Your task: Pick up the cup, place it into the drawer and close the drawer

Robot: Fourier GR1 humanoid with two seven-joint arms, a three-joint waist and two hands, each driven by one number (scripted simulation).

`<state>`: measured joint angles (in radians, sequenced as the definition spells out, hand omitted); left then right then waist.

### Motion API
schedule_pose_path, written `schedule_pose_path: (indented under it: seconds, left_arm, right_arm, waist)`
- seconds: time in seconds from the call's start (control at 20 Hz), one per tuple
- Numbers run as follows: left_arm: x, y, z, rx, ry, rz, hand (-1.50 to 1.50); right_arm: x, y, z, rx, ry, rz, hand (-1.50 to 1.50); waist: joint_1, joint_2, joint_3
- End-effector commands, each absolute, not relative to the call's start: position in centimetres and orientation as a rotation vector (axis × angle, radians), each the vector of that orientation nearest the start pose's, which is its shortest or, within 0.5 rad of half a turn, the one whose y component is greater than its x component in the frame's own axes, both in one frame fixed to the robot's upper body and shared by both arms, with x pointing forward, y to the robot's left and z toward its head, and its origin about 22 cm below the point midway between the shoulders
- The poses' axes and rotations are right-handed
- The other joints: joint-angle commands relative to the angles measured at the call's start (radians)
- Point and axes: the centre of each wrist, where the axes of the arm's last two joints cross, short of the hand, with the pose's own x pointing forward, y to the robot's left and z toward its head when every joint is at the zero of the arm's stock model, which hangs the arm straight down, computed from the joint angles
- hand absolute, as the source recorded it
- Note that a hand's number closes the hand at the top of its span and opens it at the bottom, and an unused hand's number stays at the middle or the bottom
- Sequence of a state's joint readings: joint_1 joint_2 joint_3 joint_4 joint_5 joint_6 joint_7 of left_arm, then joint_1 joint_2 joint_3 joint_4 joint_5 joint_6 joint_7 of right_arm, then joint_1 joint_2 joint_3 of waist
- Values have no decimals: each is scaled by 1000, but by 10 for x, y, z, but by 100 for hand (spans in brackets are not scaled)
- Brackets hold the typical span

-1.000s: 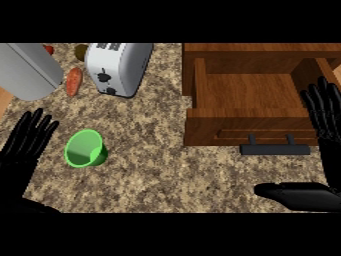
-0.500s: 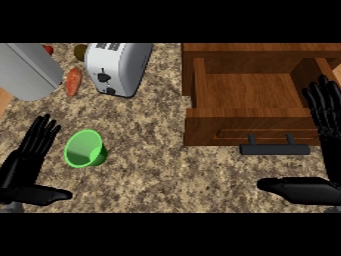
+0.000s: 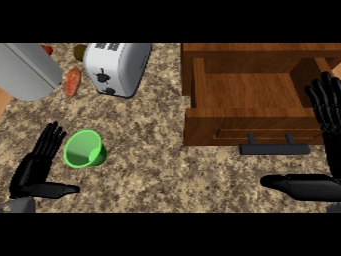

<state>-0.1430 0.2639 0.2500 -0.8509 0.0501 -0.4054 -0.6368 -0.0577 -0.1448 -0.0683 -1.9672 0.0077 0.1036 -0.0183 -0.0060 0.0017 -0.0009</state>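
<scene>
A green cup (image 3: pixel 84 149) stands upright on the speckled counter at the left, its mouth facing up toward me. My left hand (image 3: pixel 36 167) stands just left of it with straight fingers and the thumb stretched toward the right, close to the cup but apart from it. The wooden drawer (image 3: pixel 202 80) is pulled open at the upper right, with nothing showing inside and a black handle (image 3: pixel 274 148) on its front. My right hand (image 3: pixel 334 125) is open at the right edge, fingers beside the drawer's right wall, thumb reaching left below the handle.
A white toaster (image 3: pixel 117 67) stands at the back, with a grey appliance (image 3: pixel 18 70) left of it. An orange carrot (image 3: pixel 72 82) and other small foods lie between them. Wooden floor shows at the far left edge.
My left hand has slid right and forward, ending closer to the cup. The right hand has barely shifted. Cup and drawer have not moved.
</scene>
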Motion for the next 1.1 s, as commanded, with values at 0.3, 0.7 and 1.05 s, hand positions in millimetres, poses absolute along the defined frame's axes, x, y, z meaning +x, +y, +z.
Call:
schedule_pose_path:
  seconds: [0.3,0.7,1.05]
  left_arm:
    - [242,381,-127,-121,-1673,7,-150]
    - [229,360,-148,-104,-1697,-14,-150]
    - [244,364,-138,-104,-1732,-24,-150]
  right_arm:
    - [230,-263,119,-62,-2037,251,-150]
    - [228,-262,119,-53,-2029,244,-150]
    - [230,-246,133,-50,-2037,269,-150]
  waist:
    - [-8,2,-1]
    - [-14,5,-2]
    - [-19,7,-4]
